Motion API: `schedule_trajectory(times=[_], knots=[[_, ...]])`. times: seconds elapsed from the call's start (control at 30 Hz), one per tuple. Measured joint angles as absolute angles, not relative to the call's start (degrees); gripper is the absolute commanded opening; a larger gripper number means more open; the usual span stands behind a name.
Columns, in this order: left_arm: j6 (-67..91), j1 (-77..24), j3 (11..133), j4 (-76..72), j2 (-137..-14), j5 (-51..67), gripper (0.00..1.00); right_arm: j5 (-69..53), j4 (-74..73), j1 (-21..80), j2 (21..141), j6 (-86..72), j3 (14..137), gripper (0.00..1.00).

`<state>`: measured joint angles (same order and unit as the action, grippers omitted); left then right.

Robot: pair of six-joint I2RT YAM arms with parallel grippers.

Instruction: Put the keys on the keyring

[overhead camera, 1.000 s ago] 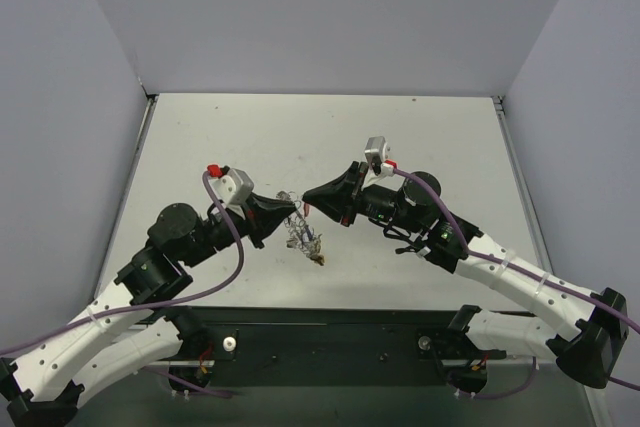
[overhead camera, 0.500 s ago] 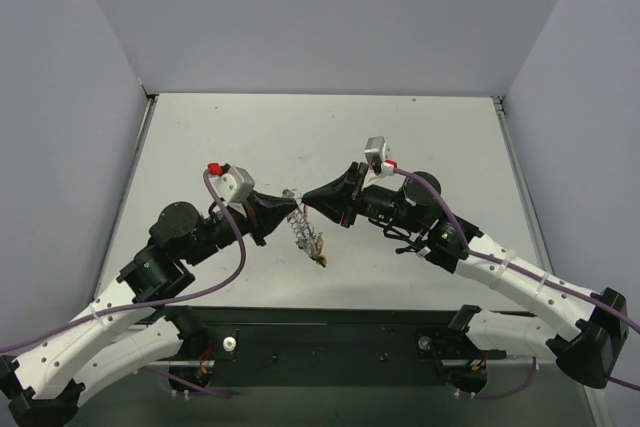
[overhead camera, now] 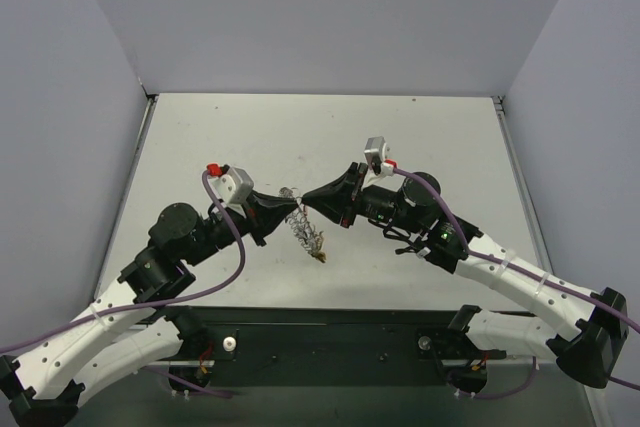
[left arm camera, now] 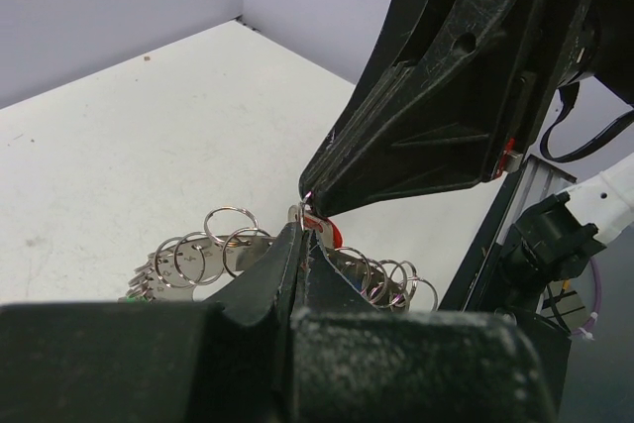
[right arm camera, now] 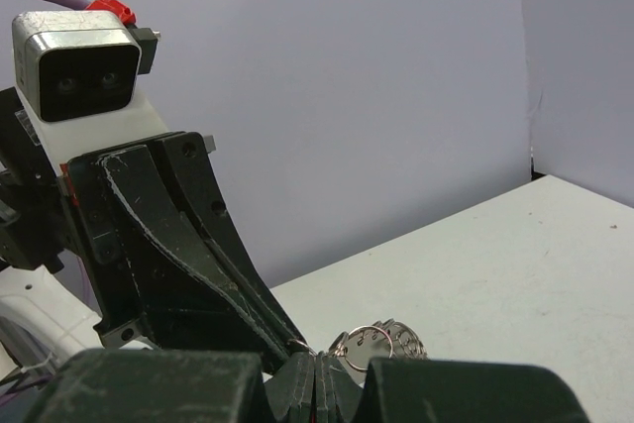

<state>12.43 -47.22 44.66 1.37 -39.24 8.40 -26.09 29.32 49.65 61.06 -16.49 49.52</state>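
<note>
The keyring (overhead camera: 306, 232), a silvery hoop with many small rings on its rim, hangs above the table between both arms, a gold-yellow tag (overhead camera: 320, 258) at its lower end. My left gripper (overhead camera: 296, 209) is shut on its upper rim. In the left wrist view its rings (left arm camera: 203, 253) fan out on both sides of the left gripper (left arm camera: 300, 237). My right gripper (overhead camera: 308, 200) is shut, tip to tip with the left. A red key (left arm camera: 328, 232) shows right under the right gripper (left arm camera: 309, 197), apparently pinched in it. In the right wrist view the keyring (right arm camera: 381, 339) sits just past the right gripper (right arm camera: 319, 369).
The pale table (overhead camera: 400, 137) is bounded by lilac walls at the back and sides. A black rail (overhead camera: 330, 337) with the arm bases runs along the near edge. Purple cables (overhead camera: 225, 247) loop off both wrists.
The left gripper has moved only slightly, keeping the keyring up against the right gripper's tip. The hoop swung to hang straighter. The right arm barely moved.
</note>
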Motion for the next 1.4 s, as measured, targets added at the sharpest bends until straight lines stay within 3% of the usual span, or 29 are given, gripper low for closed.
schedule_trajectory(times=[1.4], knots=[[11.62,-48.03,41.76,-2.24,-35.99,12.25,0.00,-20.12,24.75,49.43,62.19,-19.51,49.95,0.00]])
